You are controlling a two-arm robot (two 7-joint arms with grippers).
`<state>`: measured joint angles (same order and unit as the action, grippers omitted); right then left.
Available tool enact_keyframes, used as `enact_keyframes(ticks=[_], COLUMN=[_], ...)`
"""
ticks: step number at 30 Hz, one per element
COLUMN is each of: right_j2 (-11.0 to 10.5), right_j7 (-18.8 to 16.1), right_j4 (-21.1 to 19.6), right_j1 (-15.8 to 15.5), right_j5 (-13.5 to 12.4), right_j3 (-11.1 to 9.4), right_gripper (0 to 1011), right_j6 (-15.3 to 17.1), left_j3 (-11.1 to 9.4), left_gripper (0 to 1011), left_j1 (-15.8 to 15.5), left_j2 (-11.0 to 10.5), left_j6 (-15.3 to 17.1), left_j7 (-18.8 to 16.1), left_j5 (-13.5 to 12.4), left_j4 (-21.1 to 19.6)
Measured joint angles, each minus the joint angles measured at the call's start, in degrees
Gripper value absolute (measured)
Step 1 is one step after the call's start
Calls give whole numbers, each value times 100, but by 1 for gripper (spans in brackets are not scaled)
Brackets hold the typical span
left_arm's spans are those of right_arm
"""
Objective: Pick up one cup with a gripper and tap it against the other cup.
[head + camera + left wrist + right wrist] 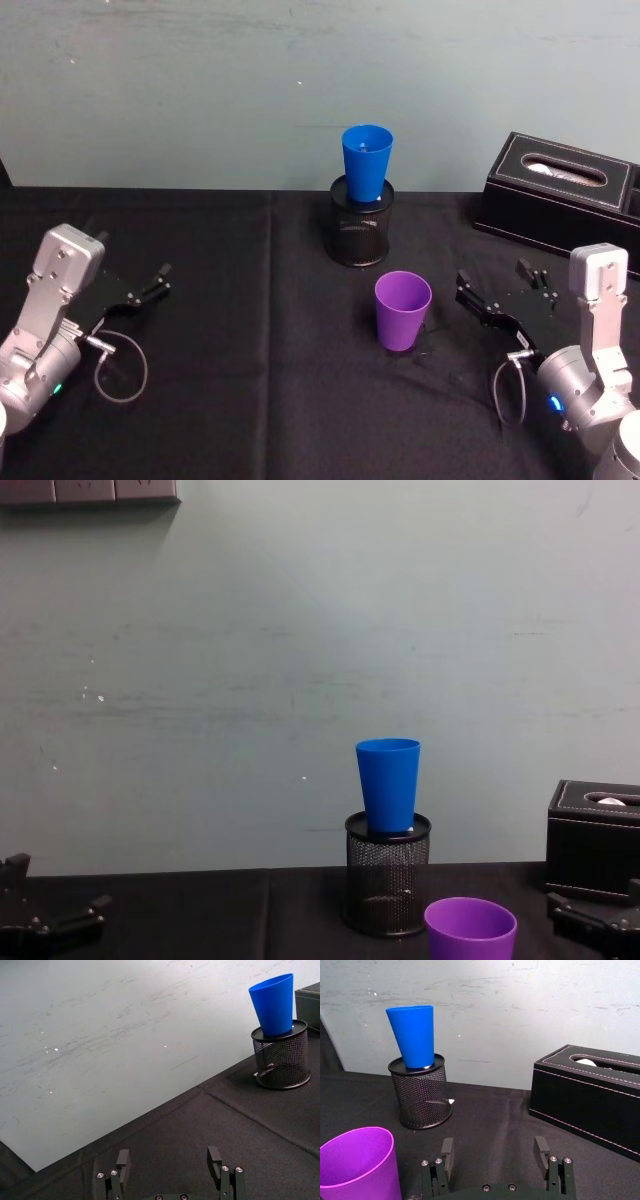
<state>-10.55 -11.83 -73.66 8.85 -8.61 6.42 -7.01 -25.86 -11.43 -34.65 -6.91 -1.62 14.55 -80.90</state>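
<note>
The left gripper (160, 277) is held open above the black table (250, 400); the tall blue cup (366, 163) stands on top of the black mesh holder (361, 235); the short purple cup (402, 311) stands upright, empty, near the open right gripper (497, 289).

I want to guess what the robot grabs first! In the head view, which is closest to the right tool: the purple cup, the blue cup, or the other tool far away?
1. The purple cup, just to the left of the right tool, standing on the table.
2. The blue cup, farther back, sitting on top of the black mesh holder.
3. The left tool, far across the table on the left side.
</note>
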Motion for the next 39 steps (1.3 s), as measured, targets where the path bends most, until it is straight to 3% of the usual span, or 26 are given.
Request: enact_keyframes(ticks=[39], right_j2=[0], right_j7=[0], right_j4=[0], right_j1=[0], right_j5=[0], right_j3=[0], right_gripper=[1003], right_j6=[0], left_j3=[0], left_gripper=[1011], left_j1=[0], left_j2=[0], left_j6=[0], left_j7=[0], left_j5=[0], left_j4=[0])
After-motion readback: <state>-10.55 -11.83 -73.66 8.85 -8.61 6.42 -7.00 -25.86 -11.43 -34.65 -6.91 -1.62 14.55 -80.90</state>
